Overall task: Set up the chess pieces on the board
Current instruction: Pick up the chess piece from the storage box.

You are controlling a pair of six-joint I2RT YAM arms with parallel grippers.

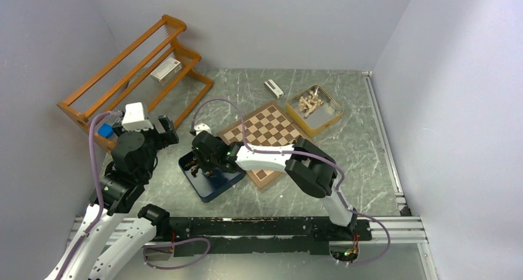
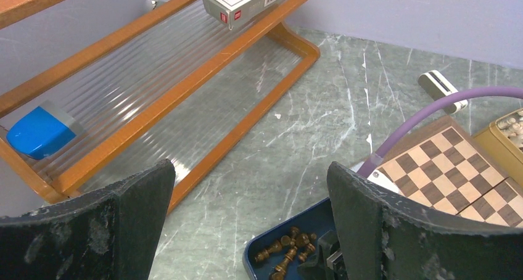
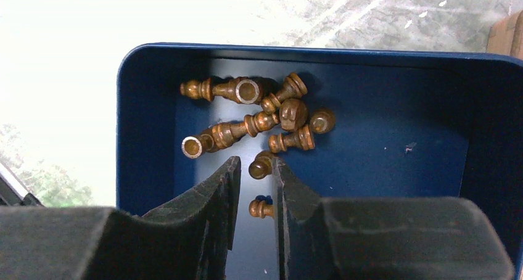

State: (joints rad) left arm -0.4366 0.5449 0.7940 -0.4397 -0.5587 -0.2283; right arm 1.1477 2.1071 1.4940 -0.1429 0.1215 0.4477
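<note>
Chess pieces (image 3: 259, 123), small, dark brown and wooden, are lying heaped in the dark blue square box (image 3: 308, 49) just beside the square tan-and-brown checked wooden board (image 1: 265, 138), which is carrying nothing, so the setting-up is barely beginning. The right gripper (image 3: 256, 163) is reaching into the box, jaws narrowly apart above the pieces, with none between them yet; the left gripper (image 2: 250, 169) is hanging wide apart and empty. Everything is sitting on a green marbled tabletop (image 1: 358, 156) between pale lilac walls (image 1: 277, 21).
</note>
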